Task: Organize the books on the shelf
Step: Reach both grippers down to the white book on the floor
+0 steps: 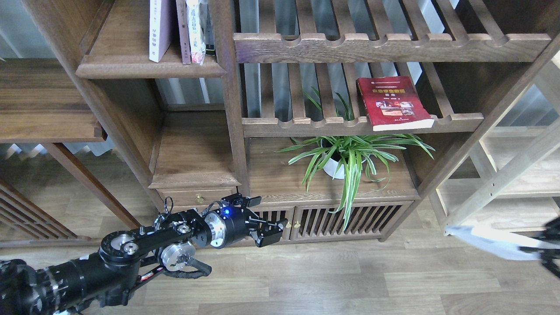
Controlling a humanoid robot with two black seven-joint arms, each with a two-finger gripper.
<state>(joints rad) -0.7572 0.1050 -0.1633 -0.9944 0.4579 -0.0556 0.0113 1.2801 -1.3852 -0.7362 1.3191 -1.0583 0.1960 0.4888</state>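
The shelf (131, 68) is the solid dark board at the top left. Several books stand on it, among them a pinkish-white one (159, 30) and a yellow-green one (195, 30). A red book (393, 103) with a gold title lies flat on the slatted rack to the right. My left gripper (266, 218) hangs open and empty in front of the low cabinet doors. At the lower right edge a pale lavender-white book (485, 244) is held off the floor, tilted almost flat. My right gripper (549, 251) is shut on its right end and is mostly cut off.
A spider plant in a white pot (334, 168) stands on the cabinet top under the red book, with its leaves spilling over the front. A small drawer (197, 197) sits just above my left gripper. A pale light-wood unit (503, 192) stands at the right.
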